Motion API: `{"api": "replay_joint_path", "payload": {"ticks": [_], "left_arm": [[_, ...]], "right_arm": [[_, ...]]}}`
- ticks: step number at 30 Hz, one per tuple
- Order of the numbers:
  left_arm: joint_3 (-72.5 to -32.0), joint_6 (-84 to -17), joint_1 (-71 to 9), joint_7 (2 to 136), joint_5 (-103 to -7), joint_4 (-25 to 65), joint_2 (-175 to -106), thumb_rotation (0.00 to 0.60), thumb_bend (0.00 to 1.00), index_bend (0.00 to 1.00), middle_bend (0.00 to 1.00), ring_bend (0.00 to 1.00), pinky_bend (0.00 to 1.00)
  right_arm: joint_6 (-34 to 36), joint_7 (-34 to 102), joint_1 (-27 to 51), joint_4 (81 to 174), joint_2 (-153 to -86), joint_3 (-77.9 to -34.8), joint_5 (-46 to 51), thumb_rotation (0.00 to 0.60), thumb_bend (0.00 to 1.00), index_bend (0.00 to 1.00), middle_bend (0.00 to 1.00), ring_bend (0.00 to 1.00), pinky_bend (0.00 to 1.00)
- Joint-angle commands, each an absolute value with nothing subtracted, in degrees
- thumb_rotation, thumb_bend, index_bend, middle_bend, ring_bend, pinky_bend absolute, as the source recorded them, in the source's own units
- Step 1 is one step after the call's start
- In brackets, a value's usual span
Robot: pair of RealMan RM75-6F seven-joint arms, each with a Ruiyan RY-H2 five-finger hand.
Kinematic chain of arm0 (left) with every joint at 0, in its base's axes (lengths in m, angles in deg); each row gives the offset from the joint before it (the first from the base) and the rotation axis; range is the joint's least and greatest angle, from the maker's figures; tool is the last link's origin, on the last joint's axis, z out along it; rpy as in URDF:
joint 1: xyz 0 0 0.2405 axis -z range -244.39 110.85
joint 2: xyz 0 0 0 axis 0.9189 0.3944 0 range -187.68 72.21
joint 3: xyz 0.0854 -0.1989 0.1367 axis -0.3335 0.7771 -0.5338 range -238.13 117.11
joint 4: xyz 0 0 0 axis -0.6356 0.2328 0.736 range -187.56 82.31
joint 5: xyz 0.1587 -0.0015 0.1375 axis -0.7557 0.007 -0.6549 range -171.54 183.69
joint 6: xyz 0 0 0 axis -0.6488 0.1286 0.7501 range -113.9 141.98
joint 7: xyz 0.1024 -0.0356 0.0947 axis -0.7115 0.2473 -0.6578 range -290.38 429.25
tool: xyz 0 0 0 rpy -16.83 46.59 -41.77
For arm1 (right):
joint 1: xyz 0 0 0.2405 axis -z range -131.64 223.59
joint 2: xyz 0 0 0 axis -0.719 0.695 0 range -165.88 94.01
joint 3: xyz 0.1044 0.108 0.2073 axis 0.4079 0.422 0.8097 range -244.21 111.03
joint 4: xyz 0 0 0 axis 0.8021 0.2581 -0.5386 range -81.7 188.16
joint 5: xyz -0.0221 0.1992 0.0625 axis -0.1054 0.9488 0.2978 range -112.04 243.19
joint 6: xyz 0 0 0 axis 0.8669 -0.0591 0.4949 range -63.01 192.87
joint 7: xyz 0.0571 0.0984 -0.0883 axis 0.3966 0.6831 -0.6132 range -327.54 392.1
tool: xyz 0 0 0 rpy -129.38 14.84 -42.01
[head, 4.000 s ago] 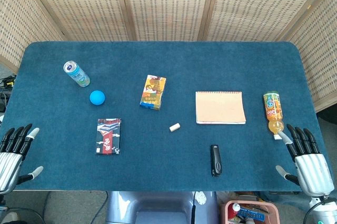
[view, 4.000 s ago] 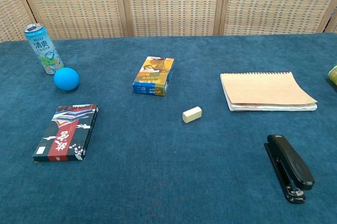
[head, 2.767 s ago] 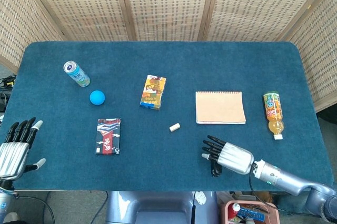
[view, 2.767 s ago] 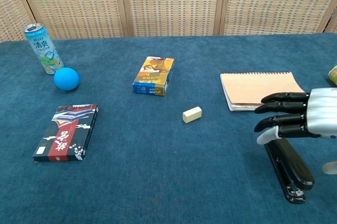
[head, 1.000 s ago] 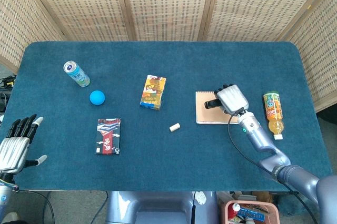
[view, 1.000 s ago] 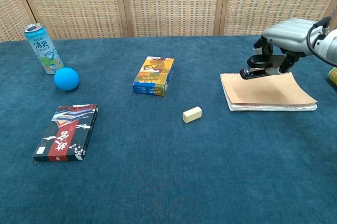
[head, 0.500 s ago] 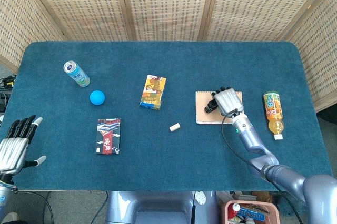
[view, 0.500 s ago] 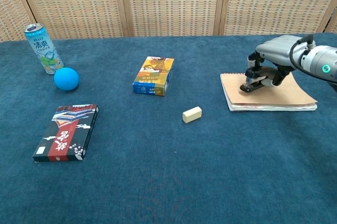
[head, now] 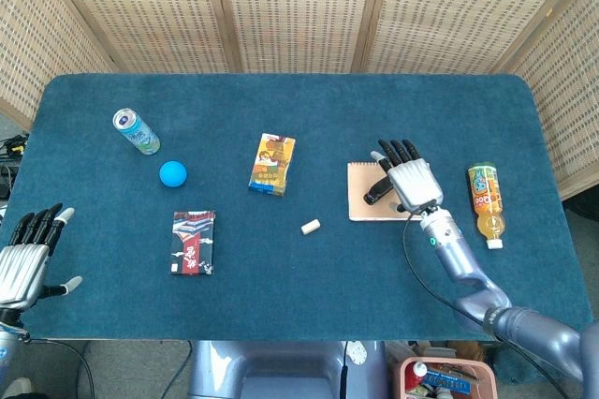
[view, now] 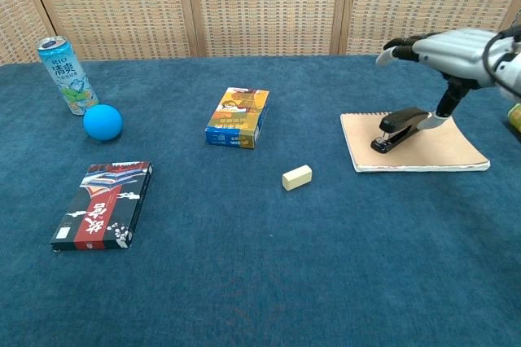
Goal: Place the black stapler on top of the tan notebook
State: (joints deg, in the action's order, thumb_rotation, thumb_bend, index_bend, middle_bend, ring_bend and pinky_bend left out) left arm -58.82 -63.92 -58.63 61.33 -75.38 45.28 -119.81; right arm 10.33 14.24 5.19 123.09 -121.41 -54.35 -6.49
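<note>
The blue felt tabletop [head: 281,268] carries everything, and the change on it is at the tan notebook [view: 440,150]: the black stapler [view: 398,129], which half a second ago was still wrapped in the right robot hand [head: 413,181], now lies on the notebook's cover on its own, angled across the near-left part of the page. That hand has let go; its fingers are spread and raised above the stapler, though in the chest view the thumb tip seems to sit right at the stapler's rear end, so whether it is fully clear I cannot tell. The left robot hand [head: 24,258] hangs released at the tabletop's near-left edge, fingers apart, as it did before. By my reading the placement is done, and only the withdrawal of the right arm is left; a careless lift could nudge the stapler. Elsewhere sit the black-and-red box [head: 193,242], the colourful carton [head: 271,164], the orange drink bottle [head: 485,199], the drink can [head: 136,130], the blue ball [head: 172,173] and the small eraser [head: 311,227].
</note>
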Motion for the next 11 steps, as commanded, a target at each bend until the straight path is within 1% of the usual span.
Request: {"api": "replay_joint_path", "payload": {"ticks": [1,3,5,8,11], "left_arm": [[-59.1,-64.4,-58.9,61.7,-76.0,45.4,-119.6,0.6,0.0,0.0,0.0,0.0,0.0],[-59.3,-65.1,-59.2,61.8,-76.6,45.6,-119.4,0.6,0.0,0.0,0.0,0.0,0.0],[-59.5,-65.7,-59.4,61.7,-77.2,45.7,-119.5,0.6,0.0,0.0,0.0,0.0,0.0],[-59.9,-66.4,-59.7,61.2,-78.1,45.7,-119.6,0.6,0.0,0.0,0.0,0.0,0.0],[-60.5,-67.1,-60.2,60.8,-79.1,46.0,-119.7,0.6,0.0,0.0,0.0,0.0,0.0]], "right_arm": [[0.4,17.9,12.5,133.5,-113.1,-56.6,-10.7,0.6,0.05,0.0,0.0,0.0,0.03],[-5.1,22.1,16.9,136.4,-110.1,-58.5,-13.3,0.6,0.05,0.0,0.0,0.0,0.01],[-9.2,26.3,20.3,137.1,-108.4,-60.5,-15.7,0.6,0.03,0.0,0.0,0.0,0.0],[-13.7,31.5,24.8,137.1,-107.1,-63.1,-17.6,0.6,0.0,0.0,0.0,0.0,0.0],[-17.6,35.4,28.6,136.2,-106.4,-65.4,-19.5,0.6,0.0,0.0,0.0,0.0,0.0]]}}
